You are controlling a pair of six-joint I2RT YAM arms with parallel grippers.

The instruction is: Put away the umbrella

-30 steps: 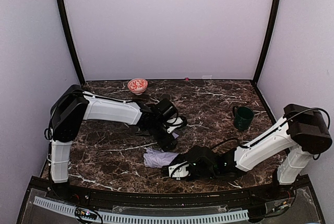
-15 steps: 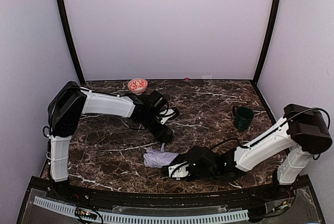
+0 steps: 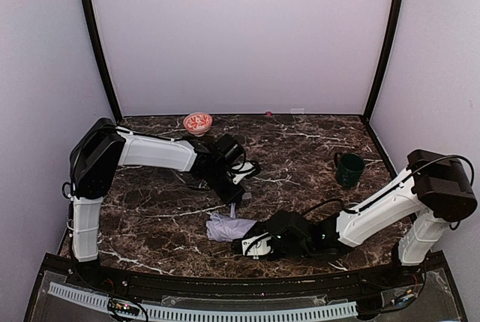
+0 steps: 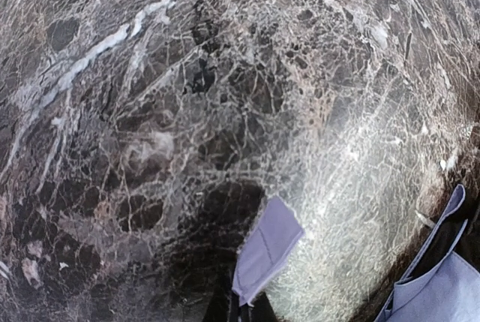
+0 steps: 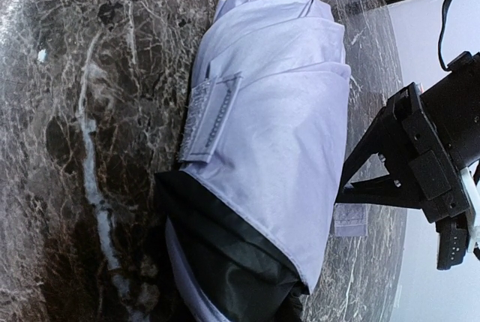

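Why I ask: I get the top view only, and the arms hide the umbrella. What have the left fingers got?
Observer: The left fingers are shut on the tip of a lavender strap.
Operator: Is the canopy gathered?
Observer: Yes, the umbrella is bundled; black lining shows at one end.
Operator: Is it fastened?
Observer: No, a velcro patch on the bundle lies bare.

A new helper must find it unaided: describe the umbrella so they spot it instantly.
On the dark marble table, look near the front edge, just left of centre. The umbrella is the crumpled pale lavender fabric bundle; unlike the dark green mug at the right and the red patterned bowl at the back, it is soft and collapsed.
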